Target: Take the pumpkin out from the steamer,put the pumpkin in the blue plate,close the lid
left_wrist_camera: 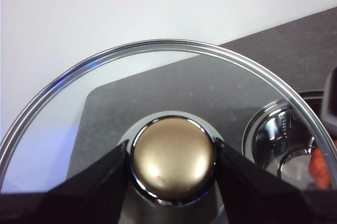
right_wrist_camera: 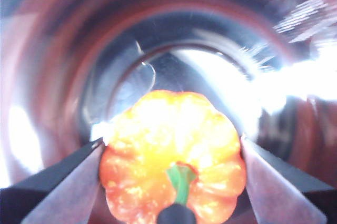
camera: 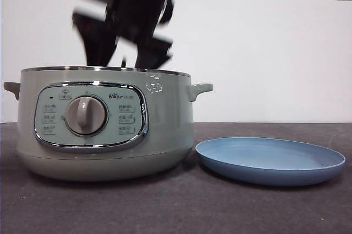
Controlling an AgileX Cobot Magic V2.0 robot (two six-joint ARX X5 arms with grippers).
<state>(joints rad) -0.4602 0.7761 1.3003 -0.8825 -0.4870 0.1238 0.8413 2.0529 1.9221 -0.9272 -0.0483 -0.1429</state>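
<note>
On the dark bench (camera: 165,206), the right tool (right_wrist_camera: 174,182) reached into the steamer (camera: 104,129), jaws around the pumpkin (right_wrist_camera: 174,155), while the left tool (left_wrist_camera: 172,155) clamped the lid (left_wrist_camera: 158,77) aside, leaving access open.

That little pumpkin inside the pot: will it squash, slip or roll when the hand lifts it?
The pumpkin looks like rigid, glossy plastic, so probably no squashing. Its shine hints it could slip, though the ribs may help the right hand, whose jaws flank it. Being round, it would likely roll if released on the blue plate.
</note>
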